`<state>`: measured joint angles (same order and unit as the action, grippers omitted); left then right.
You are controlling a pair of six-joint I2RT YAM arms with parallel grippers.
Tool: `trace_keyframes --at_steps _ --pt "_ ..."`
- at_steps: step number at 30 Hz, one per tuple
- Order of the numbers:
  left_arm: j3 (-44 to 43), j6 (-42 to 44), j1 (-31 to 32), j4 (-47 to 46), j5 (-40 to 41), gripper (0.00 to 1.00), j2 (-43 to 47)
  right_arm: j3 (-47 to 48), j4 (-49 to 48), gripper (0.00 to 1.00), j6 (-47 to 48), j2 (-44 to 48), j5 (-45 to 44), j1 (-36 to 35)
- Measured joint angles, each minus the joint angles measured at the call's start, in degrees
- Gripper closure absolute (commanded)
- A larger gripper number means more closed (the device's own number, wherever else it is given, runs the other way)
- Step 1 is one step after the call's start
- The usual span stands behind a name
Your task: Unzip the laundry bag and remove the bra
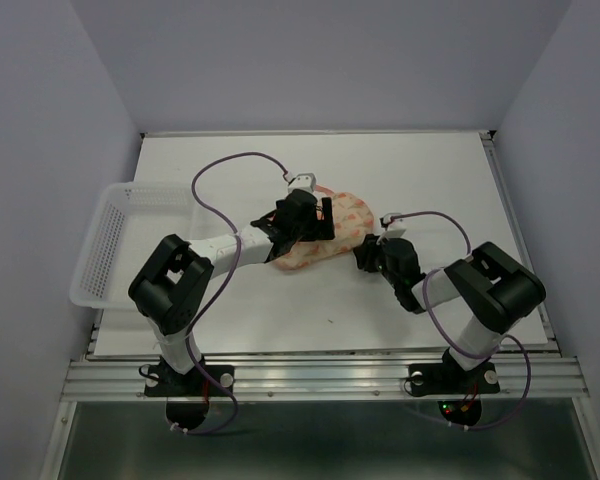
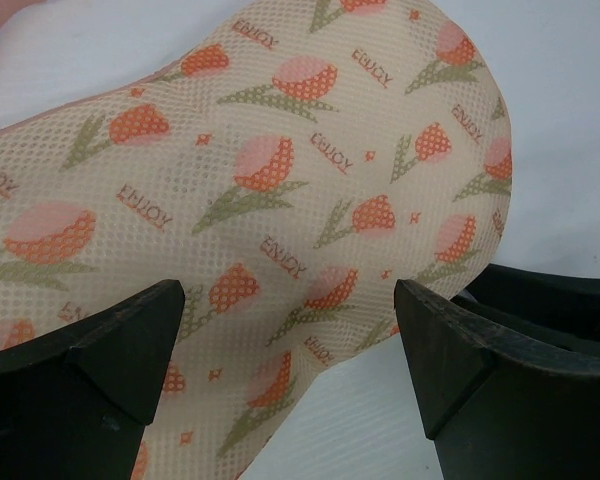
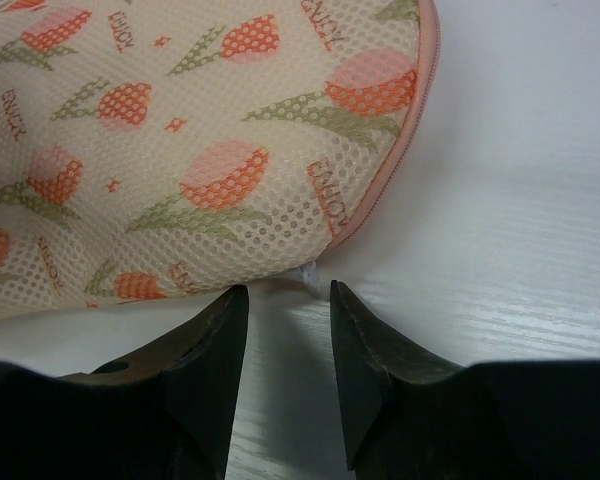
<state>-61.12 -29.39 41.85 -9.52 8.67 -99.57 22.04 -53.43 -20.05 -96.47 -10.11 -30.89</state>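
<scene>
The laundry bag (image 1: 332, 237), peach-pink mesh with orange tulip print, lies on the white table (image 1: 410, 170) at its middle. My left gripper (image 1: 302, 222) hovers over the bag's left half with jaws wide open; the left wrist view shows the printed fabric (image 2: 280, 190) between and beyond the fingers. My right gripper (image 1: 368, 255) is open at the bag's right edge. In the right wrist view the bag (image 3: 190, 150) with its pink zipper rim (image 3: 400, 150) lies just ahead of the fingertips (image 3: 225, 310), and a small white tab (image 3: 315, 280) pokes out below it. The bra is hidden.
A clear plastic mesh basket (image 1: 120, 240) stands at the table's left edge. Grey walls enclose the back and sides. A metal rail (image 1: 320, 375) runs along the near edge by the arm bases.
</scene>
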Motion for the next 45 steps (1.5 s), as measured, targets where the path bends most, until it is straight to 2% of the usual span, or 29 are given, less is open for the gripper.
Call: trace_keyframes --at_steps 12,17,24,31,37,41,45 --pt "3.1 0.3 0.0 1.5 2.0 0.01 2.1 0.0 0.3 0.53 0.3 0.3 -0.3 0.5" --pt "5.0 0.6 -0.4 4.4 7.7 0.01 3.5 -2.1 2.4 0.44 -0.9 5.9 1.6 0.5" --pt "5.1 2.4 -4.1 6.1 12.8 0.01 3.4 -4.4 4.3 0.41 -1.8 13.0 3.1 0.5" --pt "-1.9 5.7 -10.5 5.9 14.0 0.01 -2.7 -4.4 6.4 0.38 -2.4 14.6 4.5 0.5" --pt "-9.8 8.9 -12.6 5.4 12.5 0.01 -8.4 -4.4 7.2 0.39 -2.0 14.9 5.5 0.5" --pt "-10.7 9.6 -11.7 5.0 12.5 0.01 -6.5 -4.4 6.4 0.42 -1.8 12.9 9.1 0.5" --pt "-10.2 9.4 -6.1 4.9 13.2 0.01 -1.6 -4.5 4.8 0.43 -2.0 10.2 12.2 0.5"
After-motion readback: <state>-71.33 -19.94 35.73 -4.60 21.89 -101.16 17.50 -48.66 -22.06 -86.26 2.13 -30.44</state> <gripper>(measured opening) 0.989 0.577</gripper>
